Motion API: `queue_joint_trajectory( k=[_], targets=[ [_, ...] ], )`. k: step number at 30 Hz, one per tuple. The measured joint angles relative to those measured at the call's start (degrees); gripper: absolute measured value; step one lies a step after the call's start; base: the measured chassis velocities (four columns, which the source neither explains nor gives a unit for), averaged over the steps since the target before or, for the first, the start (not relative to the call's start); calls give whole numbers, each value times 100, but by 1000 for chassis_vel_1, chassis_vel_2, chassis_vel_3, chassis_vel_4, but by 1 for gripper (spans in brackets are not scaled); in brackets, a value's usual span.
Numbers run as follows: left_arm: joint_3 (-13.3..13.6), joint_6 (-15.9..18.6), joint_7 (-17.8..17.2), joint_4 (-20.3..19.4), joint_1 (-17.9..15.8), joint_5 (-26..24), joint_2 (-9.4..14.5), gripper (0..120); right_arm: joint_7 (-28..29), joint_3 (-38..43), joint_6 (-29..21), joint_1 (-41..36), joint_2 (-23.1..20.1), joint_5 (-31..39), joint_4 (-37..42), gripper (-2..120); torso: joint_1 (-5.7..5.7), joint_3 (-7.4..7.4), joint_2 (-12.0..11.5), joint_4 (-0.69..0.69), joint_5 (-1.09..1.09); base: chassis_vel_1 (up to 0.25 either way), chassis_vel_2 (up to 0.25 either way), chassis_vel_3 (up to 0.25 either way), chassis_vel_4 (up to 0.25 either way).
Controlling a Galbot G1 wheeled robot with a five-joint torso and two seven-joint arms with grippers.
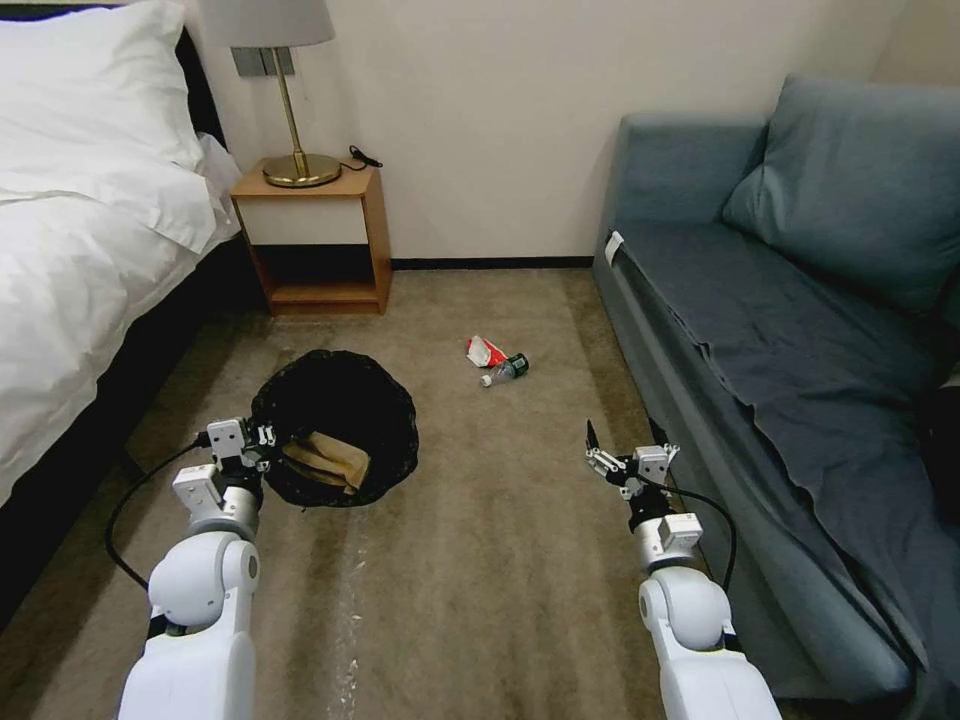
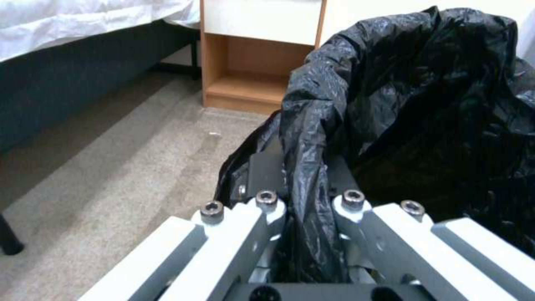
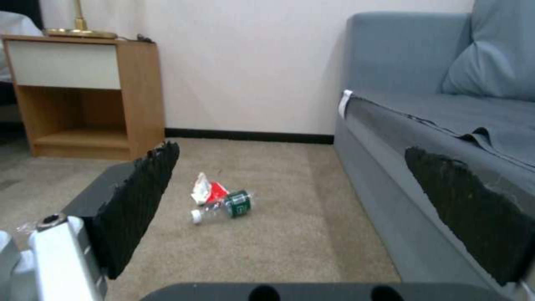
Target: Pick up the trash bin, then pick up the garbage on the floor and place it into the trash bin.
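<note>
Bin point(image 1: 385, 400) with probably paper bag point(image 1: 325, 460) inside

The 2 white arms reach forward and down. The left gripper point(image 1: 262, 437) is clamped tight; the right gripper point(image 1: 628, 437) hangs with fingers spread wide.

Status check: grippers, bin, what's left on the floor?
Left gripper shut on black-bagged round trash bin, brown paper bag inside. Right gripper open, empty. Red-and-white packet, clear bottle on carpet ahead, unobstructed.

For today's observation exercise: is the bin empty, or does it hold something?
Not empty. In the head view, brown paper lies inside the bin, whose rim the left gripper grips.
</note>
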Motion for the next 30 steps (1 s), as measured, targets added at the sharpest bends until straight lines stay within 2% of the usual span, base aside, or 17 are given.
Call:
queue_joint_trajectory(
  k=[30],
  targets=[
    [-67,-51,-50,63,11,-6,-17,4,-155,19,66,-39,-8,-12,-132,100,0,0,0,0,0,-74,71,70,-73]
  ],
)
